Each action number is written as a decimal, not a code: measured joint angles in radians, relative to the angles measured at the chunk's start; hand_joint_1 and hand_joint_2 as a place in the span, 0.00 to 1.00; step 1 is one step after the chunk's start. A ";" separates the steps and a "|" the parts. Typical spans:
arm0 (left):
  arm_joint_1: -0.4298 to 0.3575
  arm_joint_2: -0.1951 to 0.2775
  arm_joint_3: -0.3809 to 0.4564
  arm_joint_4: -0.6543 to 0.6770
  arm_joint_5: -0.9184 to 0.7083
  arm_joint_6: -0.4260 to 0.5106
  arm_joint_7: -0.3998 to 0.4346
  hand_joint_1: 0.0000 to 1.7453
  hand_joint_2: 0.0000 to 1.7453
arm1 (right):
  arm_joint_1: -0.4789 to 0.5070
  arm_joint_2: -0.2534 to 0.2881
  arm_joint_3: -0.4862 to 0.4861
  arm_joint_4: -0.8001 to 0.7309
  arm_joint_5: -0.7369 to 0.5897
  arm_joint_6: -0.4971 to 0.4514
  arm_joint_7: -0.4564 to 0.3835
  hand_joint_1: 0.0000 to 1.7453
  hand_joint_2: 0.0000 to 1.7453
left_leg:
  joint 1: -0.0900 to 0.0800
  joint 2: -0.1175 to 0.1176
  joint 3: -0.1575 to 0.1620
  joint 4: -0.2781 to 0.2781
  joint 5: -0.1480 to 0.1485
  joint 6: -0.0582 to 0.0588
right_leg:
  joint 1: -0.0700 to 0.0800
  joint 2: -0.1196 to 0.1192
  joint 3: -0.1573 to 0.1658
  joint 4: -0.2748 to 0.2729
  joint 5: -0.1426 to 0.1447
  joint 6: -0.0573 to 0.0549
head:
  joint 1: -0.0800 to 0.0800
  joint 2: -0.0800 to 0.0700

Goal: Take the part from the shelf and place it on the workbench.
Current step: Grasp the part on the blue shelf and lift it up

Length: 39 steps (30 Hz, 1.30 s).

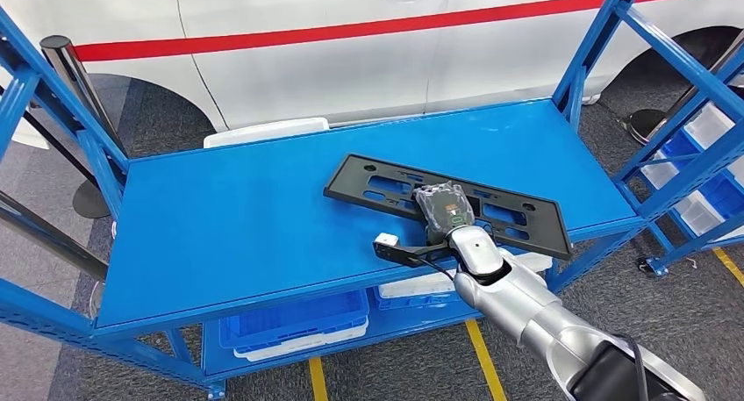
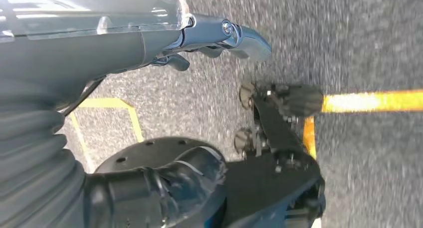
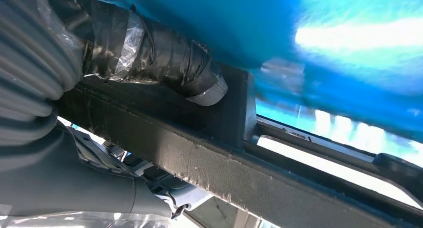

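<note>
Right hand [image 1: 445, 210] sits on the black part [image 1: 377, 183], which is held tilted above the blue shelf [image 1: 228, 225]. Fingers [image 3: 164, 63] look clamped on the part's near rail, thumb under it, others over. Likely risk: grip is on one long edge, so the long frame may tip or twist out when moved. Shelf uprights [image 1: 597, 41] stand well clear of the fingers; open room is toward the robot. Left hand [image 2: 219, 38] hangs over the floor, fingers curled on nothing.
</note>
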 joint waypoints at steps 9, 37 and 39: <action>-0.001 0.000 0.010 0.000 0.004 -0.020 0.014 0.00 1.00 | -0.002 -0.041 0.001 -0.095 -0.058 -0.004 -0.044 1.00 1.00 | -0.001 0.000 -0.001 0.002 -0.001 0.002 | -0.003 0.000 -0.001 -0.001 0.000 0.001 | 0.000 0.000; 0.023 -0.021 0.068 -0.005 0.059 0.090 0.030 0.00 1.00 | 0.047 -0.035 0.006 -0.550 -0.033 0.006 -0.016 1.00 1.00 | 0.012 0.017 -0.099 0.284 -0.187 -0.021 | -0.006 0.015 -0.093 0.042 0.047 -0.038 | 0.003 0.000; 0.023 -0.022 0.069 -0.005 0.058 0.091 0.029 0.00 1.00 | 0.049 -0.011 0.017 -0.550 -0.017 0.010 0.001 1.00 1.00 | 0.002 0.011 -0.057 0.257 -0.163 -0.003 | 0.005 0.034 -0.112 0.042 0.064 -0.041 | 0.003 0.000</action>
